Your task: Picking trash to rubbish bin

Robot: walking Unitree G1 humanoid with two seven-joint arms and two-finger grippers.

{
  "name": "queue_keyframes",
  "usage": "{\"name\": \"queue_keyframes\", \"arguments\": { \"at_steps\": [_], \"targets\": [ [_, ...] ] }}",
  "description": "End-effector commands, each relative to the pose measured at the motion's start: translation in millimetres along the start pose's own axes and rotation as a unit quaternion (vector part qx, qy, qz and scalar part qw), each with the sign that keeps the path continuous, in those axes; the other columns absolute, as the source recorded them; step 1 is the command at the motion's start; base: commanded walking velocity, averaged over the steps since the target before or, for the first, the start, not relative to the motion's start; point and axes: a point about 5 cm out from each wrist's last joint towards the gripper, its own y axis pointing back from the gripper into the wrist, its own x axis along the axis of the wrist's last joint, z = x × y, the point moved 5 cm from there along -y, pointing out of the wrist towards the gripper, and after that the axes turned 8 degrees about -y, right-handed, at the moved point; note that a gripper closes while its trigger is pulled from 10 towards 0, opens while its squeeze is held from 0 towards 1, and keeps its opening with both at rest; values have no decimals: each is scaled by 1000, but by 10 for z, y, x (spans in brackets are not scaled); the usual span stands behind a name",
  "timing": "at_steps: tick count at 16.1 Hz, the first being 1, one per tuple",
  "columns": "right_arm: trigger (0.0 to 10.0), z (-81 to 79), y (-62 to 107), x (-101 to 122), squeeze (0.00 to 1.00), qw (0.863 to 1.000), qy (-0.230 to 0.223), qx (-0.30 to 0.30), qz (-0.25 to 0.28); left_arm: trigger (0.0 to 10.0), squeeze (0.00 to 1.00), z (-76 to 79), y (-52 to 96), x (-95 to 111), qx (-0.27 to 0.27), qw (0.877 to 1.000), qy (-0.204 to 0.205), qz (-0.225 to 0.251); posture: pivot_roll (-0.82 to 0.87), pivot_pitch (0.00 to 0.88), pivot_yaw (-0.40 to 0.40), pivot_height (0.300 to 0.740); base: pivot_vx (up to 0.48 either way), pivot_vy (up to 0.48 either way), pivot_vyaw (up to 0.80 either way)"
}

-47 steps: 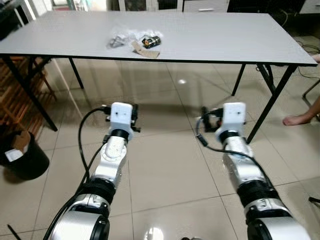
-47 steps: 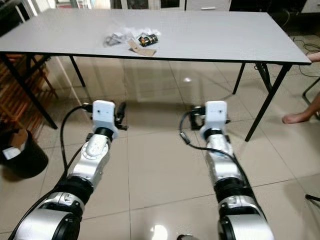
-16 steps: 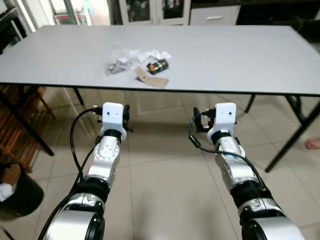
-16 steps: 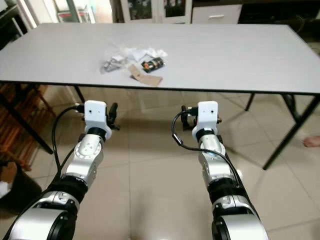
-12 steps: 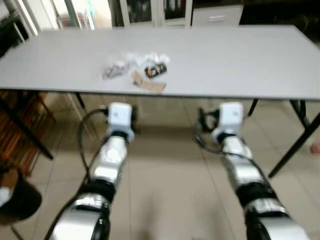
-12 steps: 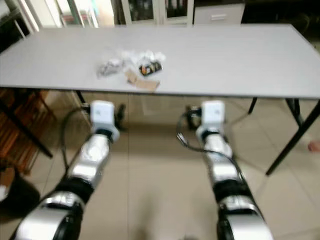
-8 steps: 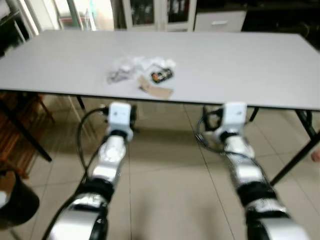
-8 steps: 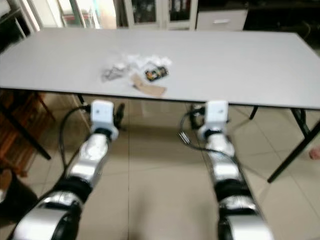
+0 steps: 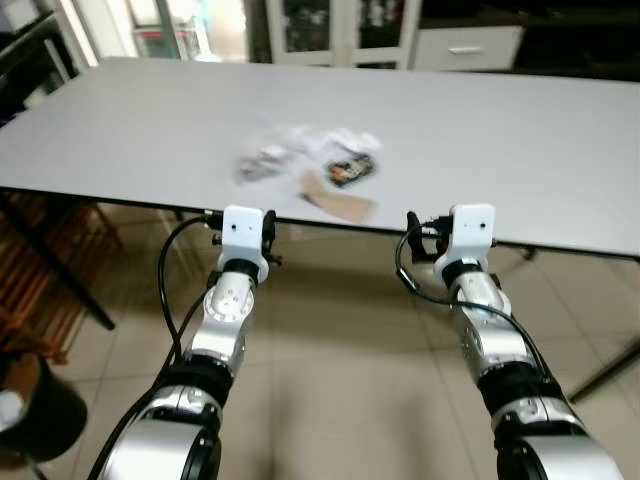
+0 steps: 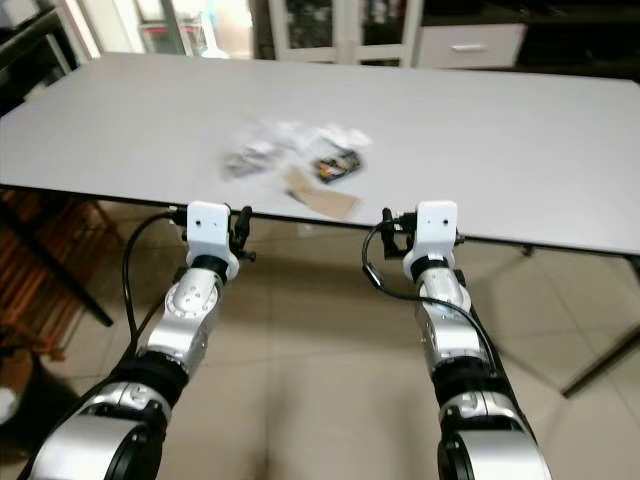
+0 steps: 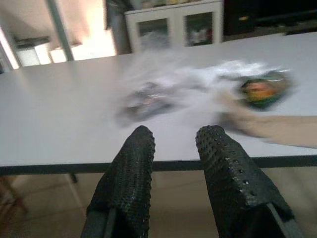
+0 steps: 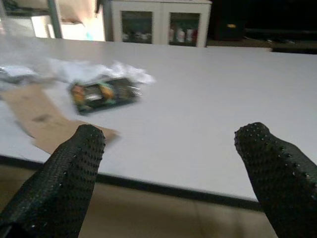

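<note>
Farther forward than a second ago — trash pile (image 9: pixel 310 165) now within reach; left gripper (image 11: pixel 173 148) narrowly parted, right gripper (image 12: pixel 173 148) wide open, both empty.

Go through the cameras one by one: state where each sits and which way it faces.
Left and right eye views: on the head, looking forward and down at the grey table with trash; both silver arms show.
Left wrist view: on the left wrist, along the left gripper, narrowly parted, toward the clear wrapper.
Right wrist view: along the right gripper, wide open, toward the bare table top right of the trash.
Shared: the dark snack packet.
</note>
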Motion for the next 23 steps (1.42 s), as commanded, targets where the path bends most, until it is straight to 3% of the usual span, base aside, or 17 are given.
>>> {"name": "queue_keyframes", "arguments": {
  "at_steps": [1, 7, 12, 20, 23],
  "targets": [
    [10000, -73, -15, 31, 0, 1000, -4, 9, 5, 10000, 0, -48, -14, 15, 8, 1000, -1, 0, -73, 44, 44, 740, 446, 0, 0],
    [10000, -35, -16, 11, 0, 1000, -15, 1, -2, 10000, 0, -27, -15, 13, 4, 1000, -1, -1, -74, 46, 46, 740, 441, 0, 0],
    [10000, -60, -23, 32, 0, 1000, -15, 3, 3, 10000, 0, -7, -12, 27, -3, 1000, 3, 4, -72, 45, 48, 740, 412, 0, -640],
    [10000, -68, -32, 35, 0, 1000, -25, 2, 3, 10000, 0, 67, 7, 26, -25, 1000, 8, 8, -70, 36, 46, 740, 0, 0, 0],
    [10000, -76, -35, 50, 0, 1000, -30, 4, 6, 10000, 0, 106, 13, 25, -35, 999, 10, 8, -72, 30, 47, 740, 0, 0, -760]
  ]
}}
